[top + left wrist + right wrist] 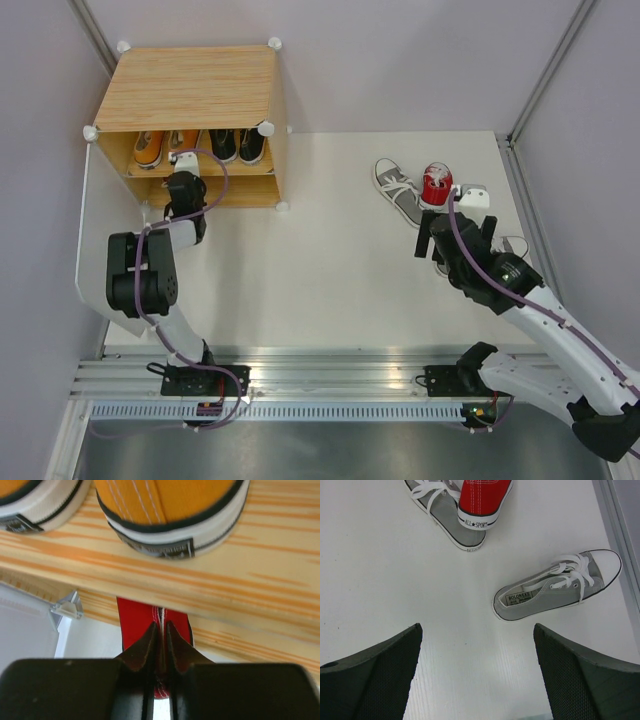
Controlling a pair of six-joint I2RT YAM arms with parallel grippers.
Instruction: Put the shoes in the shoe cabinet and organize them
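The shoe cabinet (190,88) stands at the back left. Two orange shoes (162,147) and two black shoes (237,145) sit on its inner shelf (225,575). My left gripper (183,183) is at the lower compartment's mouth. In the left wrist view it (161,628) is shut on the heel of a red shoe (134,620), which reaches in under the shelf, below an orange shoe (170,505). My right gripper (456,228) (476,630) is open and empty above the table. Ahead of it are a second red shoe (482,500) (436,185), leaning on a grey shoe (445,522) (397,188), and another grey shoe (555,587).
The cabinet's white door (88,230) hangs open to the left of the left arm. The table's right edge and frame post (520,180) run close to the grey shoe. A metal rail (330,365) carries both arm bases at the near edge.
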